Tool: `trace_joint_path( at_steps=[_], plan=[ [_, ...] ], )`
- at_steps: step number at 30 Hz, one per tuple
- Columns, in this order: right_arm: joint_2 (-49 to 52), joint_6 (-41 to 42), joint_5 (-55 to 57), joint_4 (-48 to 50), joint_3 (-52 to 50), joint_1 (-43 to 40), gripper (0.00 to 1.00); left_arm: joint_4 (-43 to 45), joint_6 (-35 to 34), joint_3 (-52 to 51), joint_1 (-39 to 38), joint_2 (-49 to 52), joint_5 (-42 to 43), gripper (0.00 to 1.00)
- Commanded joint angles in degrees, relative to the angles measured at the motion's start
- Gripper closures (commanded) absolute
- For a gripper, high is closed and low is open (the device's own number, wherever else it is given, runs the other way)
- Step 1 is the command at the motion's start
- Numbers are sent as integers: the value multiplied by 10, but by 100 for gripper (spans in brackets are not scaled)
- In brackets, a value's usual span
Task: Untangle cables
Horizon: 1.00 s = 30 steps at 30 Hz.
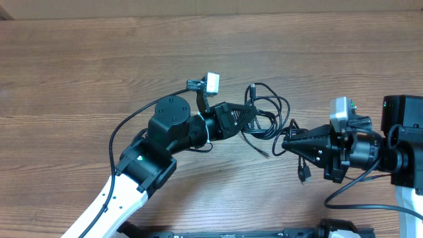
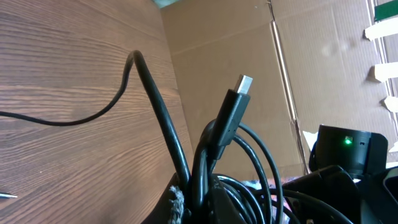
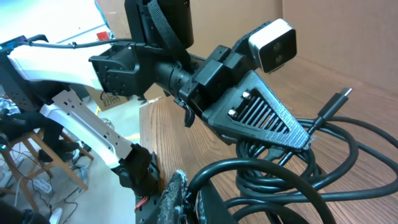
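Note:
The cables (image 1: 269, 114) are thin black cords bunched in loose loops at the table's middle, between my two arms. My left gripper (image 1: 261, 118) reaches in from the left and is shut on a bundle of cords (image 2: 205, 180). A silver-tipped plug (image 2: 244, 83) sticks up above its jaws. My right gripper (image 1: 285, 144) comes from the right, shut on one cable loop (image 3: 273, 168). In the right wrist view the left gripper (image 3: 268, 119) sits over the coil. One plug end (image 1: 304, 175) hangs below the right gripper, and another tip (image 1: 264, 153) hangs just left of it.
The wooden table (image 1: 99, 66) stretches wide to the left and back. A brown cardboard wall (image 2: 236, 37) stands behind it. One loose cord (image 2: 62, 121) hangs above the wood. A dark rail (image 1: 231, 233) runs along the front edge.

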Motion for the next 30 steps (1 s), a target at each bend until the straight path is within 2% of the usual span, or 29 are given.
trace_joint_path(
  at_steps=[1, 7, 12, 14, 16, 20, 22, 24, 26, 28, 30],
  plan=[
    [-6, -38, -44, -11, 9, 5, 96, -2, -16, 9, 3, 1, -34, 96],
    [-7, -114, -28, -59, 9, 5, 96, 0, -54, 9, 8, 1, -64, 96],
    [-6, -106, 7, -63, 9, 5, 96, 10, -48, 9, 28, 1, -55, 96],
    [-6, -88, 27, -63, 9, 5, 91, 23, -29, 9, 31, 1, -46, 96],
    [-6, -64, 51, -62, 9, 5, 78, 44, 0, 9, 34, 1, -32, 96],
    [-6, -29, 80, -62, 9, 5, 62, 75, 40, 9, 35, 1, -13, 96],
    [-6, -17, 89, -62, 9, 5, 47, 79, 55, 9, 35, 1, -12, 96],
    [-6, -16, 91, -63, 9, 5, 39, 78, 69, 9, 35, 1, -9, 96],
    [-6, -16, 91, -63, 9, 5, 25, 81, 89, 9, 35, 1, 2, 96],
    [-6, -14, 91, -62, 9, 5, 17, 85, 107, 9, 35, 1, 14, 96],
    [-6, 25, 91, -47, 9, 5, 10, 87, 123, 9, 35, 1, 18, 96]
  ],
)
